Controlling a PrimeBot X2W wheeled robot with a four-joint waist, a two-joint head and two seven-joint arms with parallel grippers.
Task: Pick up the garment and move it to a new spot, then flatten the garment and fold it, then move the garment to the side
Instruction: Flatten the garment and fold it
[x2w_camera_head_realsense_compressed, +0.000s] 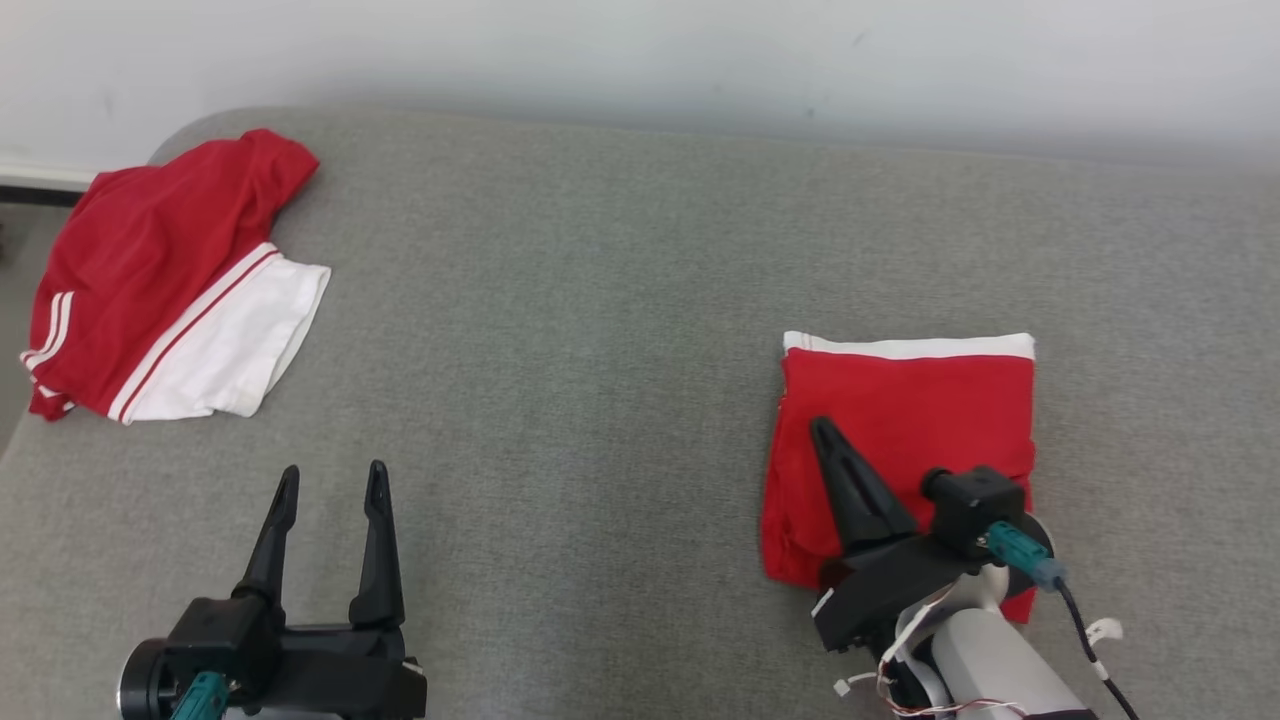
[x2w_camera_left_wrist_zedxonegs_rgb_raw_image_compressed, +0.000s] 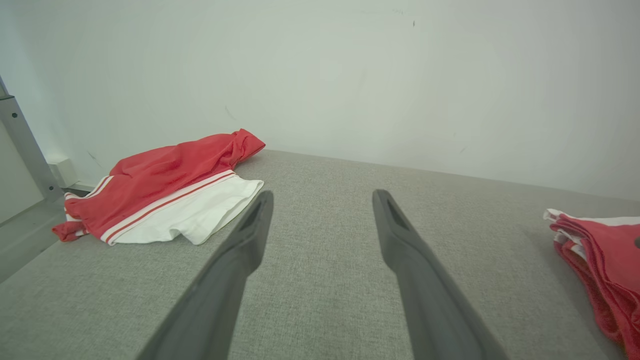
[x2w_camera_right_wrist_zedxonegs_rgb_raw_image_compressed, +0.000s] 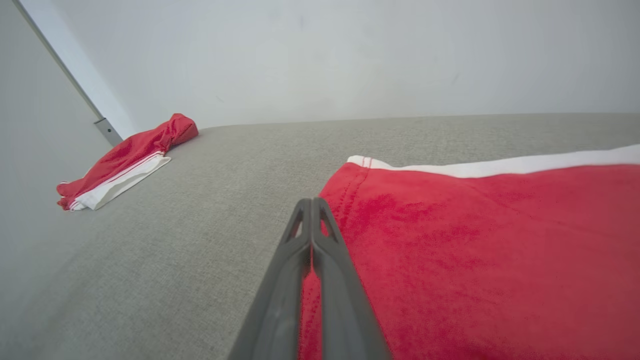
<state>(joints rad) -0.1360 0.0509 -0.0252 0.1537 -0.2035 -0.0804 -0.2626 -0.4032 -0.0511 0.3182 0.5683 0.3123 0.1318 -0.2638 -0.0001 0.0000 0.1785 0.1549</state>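
A folded red garment (x2w_camera_head_realsense_compressed: 915, 400) with a white band along its far edge lies flat at the right of the grey cushioned surface (x2w_camera_head_realsense_compressed: 600, 350). My right gripper (x2w_camera_head_realsense_compressed: 822, 426) is shut and lies over the garment's near left part, fingers pointing away from me. In the right wrist view the closed fingers (x2w_camera_right_wrist_zedxonegs_rgb_raw_image_compressed: 311, 202) run along the garment (x2w_camera_right_wrist_zedxonegs_rgb_raw_image_compressed: 475, 240) just inside its left edge, with no cloth pinched between them. My left gripper (x2w_camera_head_realsense_compressed: 333, 470) stands open at the lower left over bare surface, holding nothing. Its fingers (x2w_camera_left_wrist_zedxonegs_rgb_raw_image_compressed: 322, 195) are spread wide, and the garment's edge (x2w_camera_left_wrist_zedxonegs_rgb_raw_image_compressed: 605, 245) shows at far right.
A second red and white garment (x2w_camera_head_realsense_compressed: 160, 280) lies loosely rumpled at the far left corner, also visible as a heap (x2w_camera_left_wrist_zedxonegs_rgb_raw_image_compressed: 165, 185) (x2w_camera_right_wrist_zedxonegs_rgb_raw_image_compressed: 125, 155). A pale wall (x2w_camera_head_realsense_compressed: 640, 60) bounds the back. The surface's left edge (x2w_camera_head_realsense_compressed: 20, 440) drops off near that heap.
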